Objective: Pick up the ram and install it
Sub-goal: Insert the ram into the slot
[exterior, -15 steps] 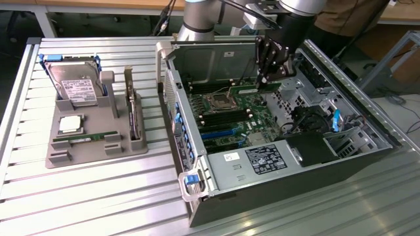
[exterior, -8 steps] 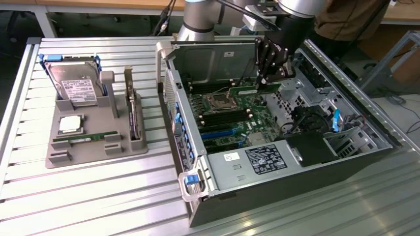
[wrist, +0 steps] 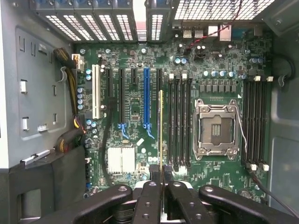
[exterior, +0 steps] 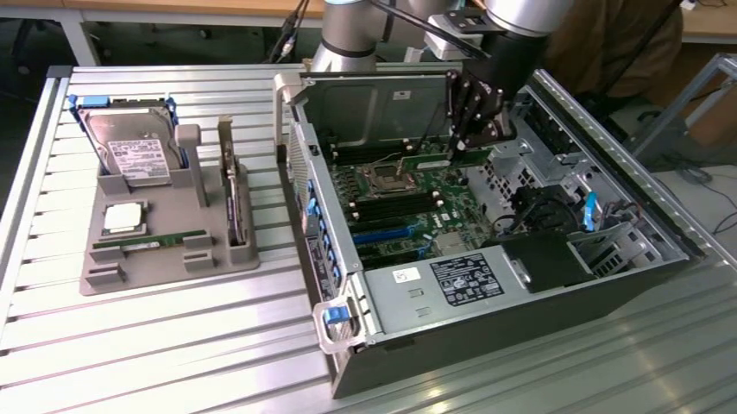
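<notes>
One light, stiff, probably fragile ram sits clamped by its flat faces in your near-shut jaws; squeeze gently.

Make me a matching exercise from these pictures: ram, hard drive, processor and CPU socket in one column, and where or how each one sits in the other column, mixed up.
Things
1. ram
2. hard drive
3. processor
4. CPU socket

Place or state
A. lying flat on the grey holder
B. empty, on the motherboard
C. gripped by the end effector, over the motherboard
D. propped up in the grey holder, blue rails on its sides

Pairs: 1-C, 2-D, 3-A, 4-B
</notes>
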